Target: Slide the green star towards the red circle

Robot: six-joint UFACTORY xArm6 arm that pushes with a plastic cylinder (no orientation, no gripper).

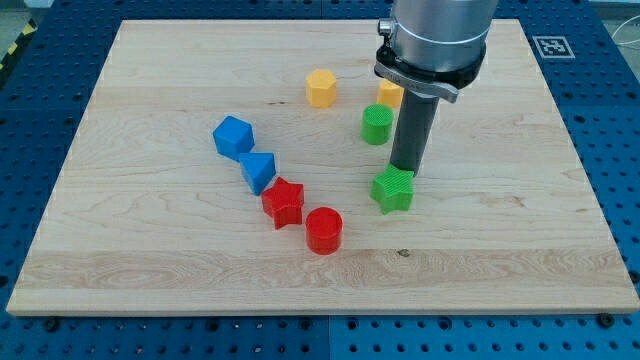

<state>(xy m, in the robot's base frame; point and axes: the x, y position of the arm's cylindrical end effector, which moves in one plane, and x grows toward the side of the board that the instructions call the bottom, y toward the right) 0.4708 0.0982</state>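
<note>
The green star lies on the wooden board, right of centre. The red circle stands to its lower left, about a block's width away. My tip comes down from the arm at the view's top and touches the star's upper right side.
A red star sits just left of the red circle. A blue triangle and a blue cube lie further up-left. A green cylinder, a yellow hexagon and a partly hidden yellow block are near the top.
</note>
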